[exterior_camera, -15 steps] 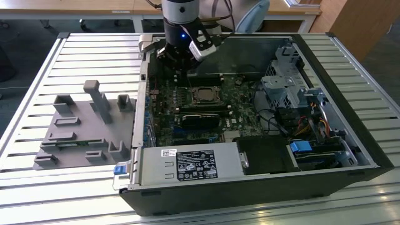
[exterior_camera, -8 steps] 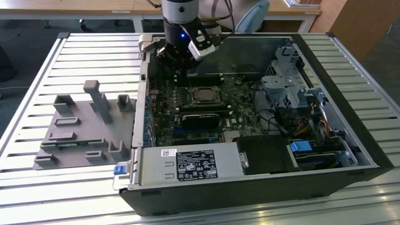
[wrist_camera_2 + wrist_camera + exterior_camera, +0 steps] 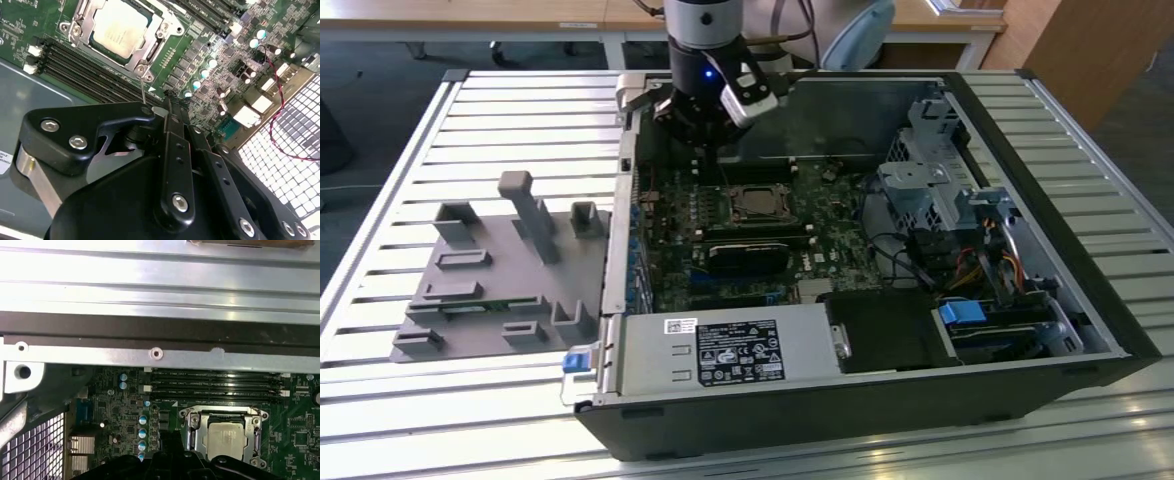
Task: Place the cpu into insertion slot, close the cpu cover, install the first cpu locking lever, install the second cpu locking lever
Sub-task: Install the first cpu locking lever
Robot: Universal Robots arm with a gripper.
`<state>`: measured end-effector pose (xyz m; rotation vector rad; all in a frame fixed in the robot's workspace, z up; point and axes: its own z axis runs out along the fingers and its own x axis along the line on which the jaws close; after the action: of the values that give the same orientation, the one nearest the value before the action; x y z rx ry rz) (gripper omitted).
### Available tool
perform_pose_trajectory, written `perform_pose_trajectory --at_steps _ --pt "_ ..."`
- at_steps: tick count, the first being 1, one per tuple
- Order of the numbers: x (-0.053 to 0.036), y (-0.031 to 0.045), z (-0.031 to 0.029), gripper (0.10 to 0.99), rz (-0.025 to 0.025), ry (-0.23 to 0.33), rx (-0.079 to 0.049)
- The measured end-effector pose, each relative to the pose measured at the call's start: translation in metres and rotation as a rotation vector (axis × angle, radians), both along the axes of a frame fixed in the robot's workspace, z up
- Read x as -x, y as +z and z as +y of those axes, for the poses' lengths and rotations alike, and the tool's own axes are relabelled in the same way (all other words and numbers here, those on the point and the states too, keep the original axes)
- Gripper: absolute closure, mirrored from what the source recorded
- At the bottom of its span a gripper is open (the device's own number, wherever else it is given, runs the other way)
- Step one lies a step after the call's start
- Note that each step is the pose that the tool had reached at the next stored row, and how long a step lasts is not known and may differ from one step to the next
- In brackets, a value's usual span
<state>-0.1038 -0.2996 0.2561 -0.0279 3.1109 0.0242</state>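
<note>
The cpu (image 3: 119, 29) lies flat in the insertion slot (image 3: 150, 50) on the green motherboard, its silvery top showing through the window of the cpu cover (image 3: 82, 22), which lies down around it. A thin metal locking lever (image 3: 143, 90) rises from the socket's corner up to my black fingertips. My gripper (image 3: 152, 111) looks shut, its tips meeting at the lever's end. In the exterior view the gripper (image 3: 707, 150) hangs inside the case just behind the cpu (image 3: 754, 203). In the first wrist view the cpu (image 3: 227, 437) and cover (image 3: 222, 412) sit beyond the gripper (image 3: 170, 462).
The open computer case (image 3: 1067, 300) lies on a slatted metal table (image 3: 454, 420). Black memory slots (image 3: 90, 70) run beside the socket. A power supply (image 3: 720, 350), drive bays with cables (image 3: 947, 210) and the case's metal wall (image 3: 150, 300) surround the board. A grey fixture (image 3: 494, 270) stands at the exterior view's left.
</note>
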Motion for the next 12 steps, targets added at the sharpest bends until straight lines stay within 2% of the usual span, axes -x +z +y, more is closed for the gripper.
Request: perform_pose_trajectory --at_steps 12 --pt "0.0035 -0.0012 0.0056 0.969 -0.0001 -0.004 0.000"
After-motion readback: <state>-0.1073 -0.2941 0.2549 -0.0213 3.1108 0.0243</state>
